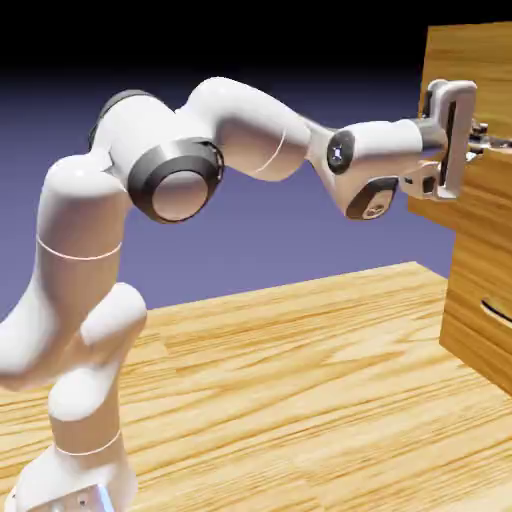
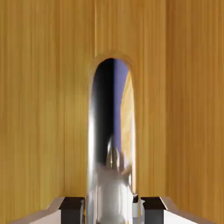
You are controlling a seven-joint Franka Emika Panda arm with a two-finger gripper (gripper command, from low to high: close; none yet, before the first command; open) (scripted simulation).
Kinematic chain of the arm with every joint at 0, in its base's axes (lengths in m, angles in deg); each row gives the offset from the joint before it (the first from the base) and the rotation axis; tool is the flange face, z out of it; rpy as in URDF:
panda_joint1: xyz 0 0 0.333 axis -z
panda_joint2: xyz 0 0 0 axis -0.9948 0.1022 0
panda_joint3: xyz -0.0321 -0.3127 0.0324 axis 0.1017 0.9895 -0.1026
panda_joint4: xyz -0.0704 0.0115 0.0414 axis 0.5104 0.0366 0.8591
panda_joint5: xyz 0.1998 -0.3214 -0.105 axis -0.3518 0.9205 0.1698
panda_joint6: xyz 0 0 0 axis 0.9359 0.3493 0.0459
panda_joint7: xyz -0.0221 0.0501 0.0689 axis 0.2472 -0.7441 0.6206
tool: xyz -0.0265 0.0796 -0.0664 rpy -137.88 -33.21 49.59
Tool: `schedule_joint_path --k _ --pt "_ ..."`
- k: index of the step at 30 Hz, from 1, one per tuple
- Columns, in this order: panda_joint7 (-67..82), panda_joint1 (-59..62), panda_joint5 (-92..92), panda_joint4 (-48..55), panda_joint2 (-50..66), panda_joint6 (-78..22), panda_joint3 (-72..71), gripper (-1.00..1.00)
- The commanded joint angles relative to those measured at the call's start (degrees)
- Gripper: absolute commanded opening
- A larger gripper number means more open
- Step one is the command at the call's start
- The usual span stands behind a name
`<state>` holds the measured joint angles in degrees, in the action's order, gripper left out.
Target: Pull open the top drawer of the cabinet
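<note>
The cabinet [image 1: 480, 290] stands at the exterior view's right edge, tall and light-brown. Its top drawer [image 1: 485, 70] sits at hand height, and its front juts slightly left of the part below. My gripper [image 1: 484, 141] reaches level from the left and is shut on the drawer's thin silvery bar handle [image 2: 111, 131]. In the hand view that shiny bar runs up the middle between the two fingertips [image 2: 72, 209], with the drawer's wood grain [image 2: 43, 109] filling everything behind. My gripper [image 2: 113, 211] closes on the bar from both sides.
A lower drawer with a dark curved handle [image 1: 497, 312] shows below my hand. The wood-grain tabletop [image 1: 300, 380] stretches from the arm's base [image 1: 70, 480] to the cabinet's foot.
</note>
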<state>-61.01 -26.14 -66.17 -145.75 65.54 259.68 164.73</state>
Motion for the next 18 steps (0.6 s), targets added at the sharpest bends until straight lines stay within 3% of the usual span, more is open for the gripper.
schedule_joint_path --k 1,9,18 --pt "-0.9 2.0 0.6 -1.0 0.6 0.1 -1.6 -1.0" --pt "-6.2 18.6 3.9 -7.3 3.4 1.4 -15.8 -1.0" --pt "-27.3 35.1 17.6 -7.7 13.2 2.9 -24.4 -1.0"
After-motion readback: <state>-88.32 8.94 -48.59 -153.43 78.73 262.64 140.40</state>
